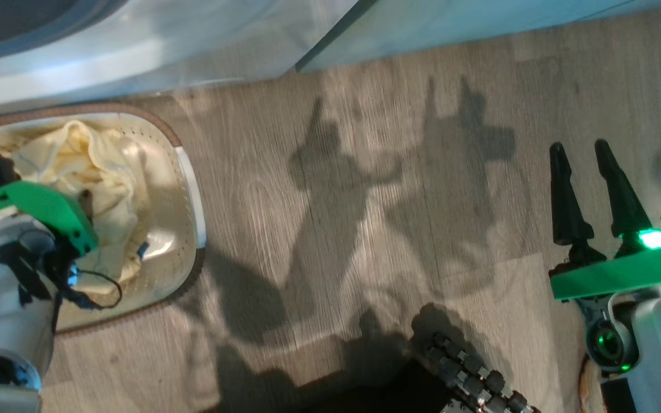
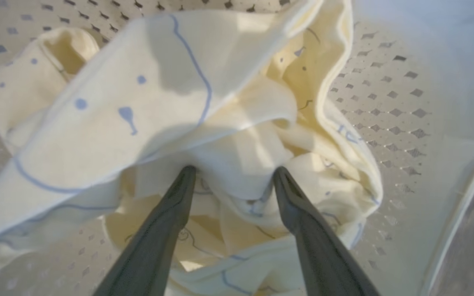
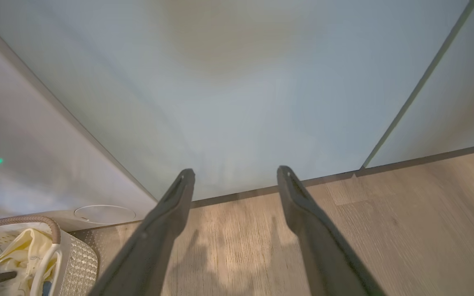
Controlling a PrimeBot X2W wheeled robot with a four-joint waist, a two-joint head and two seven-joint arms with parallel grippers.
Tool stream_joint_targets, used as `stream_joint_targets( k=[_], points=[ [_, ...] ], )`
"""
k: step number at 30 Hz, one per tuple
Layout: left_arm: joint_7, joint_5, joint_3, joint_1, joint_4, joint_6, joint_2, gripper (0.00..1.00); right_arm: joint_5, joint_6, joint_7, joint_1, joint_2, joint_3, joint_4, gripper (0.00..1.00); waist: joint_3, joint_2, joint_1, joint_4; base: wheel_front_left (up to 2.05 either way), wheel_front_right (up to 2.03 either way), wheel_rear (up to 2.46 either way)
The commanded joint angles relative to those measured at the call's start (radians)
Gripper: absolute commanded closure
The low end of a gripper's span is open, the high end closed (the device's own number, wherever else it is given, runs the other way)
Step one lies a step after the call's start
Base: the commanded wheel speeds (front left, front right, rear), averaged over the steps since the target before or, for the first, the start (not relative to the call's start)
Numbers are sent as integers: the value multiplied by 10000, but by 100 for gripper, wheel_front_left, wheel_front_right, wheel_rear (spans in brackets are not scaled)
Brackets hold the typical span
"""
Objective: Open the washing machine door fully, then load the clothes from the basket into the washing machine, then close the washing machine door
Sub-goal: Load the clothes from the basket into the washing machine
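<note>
We find the basket (image 1: 193, 195) standing on the wooden floor (image 1: 365, 241), just before the foot of the white washing machine (image 1: 107, 51). The clothes (image 1: 98, 166), pale yellow and cream with thin blue printed lines, lie heaped inside the basket against its perforated wall.

The left gripper (image 2: 233, 170) reaches down into the basket. Its two dark fingers stand wide apart, the tips sunk into the pile, with a fold of cloth lying between them. A broad flap of garment rises above the fingers in the left wrist view.

The right gripper (image 1: 580, 148) is likewise spread wide and carries nothing. It hangs over bare floor, well apart from the basket, and points toward the pale green cabinet (image 3: 241, 82), whose base meets the floor just beyond the fingertips. In the right wrist view the washing machine's white lower panel, with a round cap (image 3: 105, 213), stands to the left of that cabinet, the basket just below it.

A dark curved band at the top left corner of the head view may be the washing machine door (image 1: 15, 20). It is blurred and cut by the frame, so we cannot tell how it stands.
</note>
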Motion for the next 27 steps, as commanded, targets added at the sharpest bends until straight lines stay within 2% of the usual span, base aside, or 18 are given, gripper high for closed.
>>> stream_joint_targets(
  k=[1, 13, 14, 15, 16, 21, 27],
  points=[
    [89, -84, 158, -47, 10, 119, 456, 0, -54, 2, -94, 68, -52, 130, -285, 0, 274, 0, -2, -22, 0, 0, 0],
    [283, 109, -161, -298, 46, 649, 430, 0, -119, 2, -94, 132, -28, -160, -400, 0, 605, 0, -2, 102, 0, 0, 0],
    [321, 146, -212, -290, 48, 682, 427, 27, -122, 2, -94, 128, -26, -172, -397, 0, 608, 0, -2, 108, 0, 0, 0],
    [343, 161, -244, -285, 49, 693, 416, 69, -129, 2, -94, 124, -25, -185, -389, 0, 606, 0, -2, 114, 0, 0, 0],
    [350, 173, -274, -279, 50, 696, 403, 100, -135, 2, -94, 118, -24, -192, -379, 0, 599, 0, -2, 119, 0, 0, 0],
    [-117, 242, -388, -223, 52, 647, 391, 100, -121, 2, -94, 48, -18, -113, -294, 0, 469, 0, -2, 102, 0, 0, 0],
    [-898, 177, -429, 241, 54, 451, 108, 100, -91, 2, -94, 18, -16, -118, -164, 0, -220, 0, -2, 348, 0, 0, 0]
  ],
)
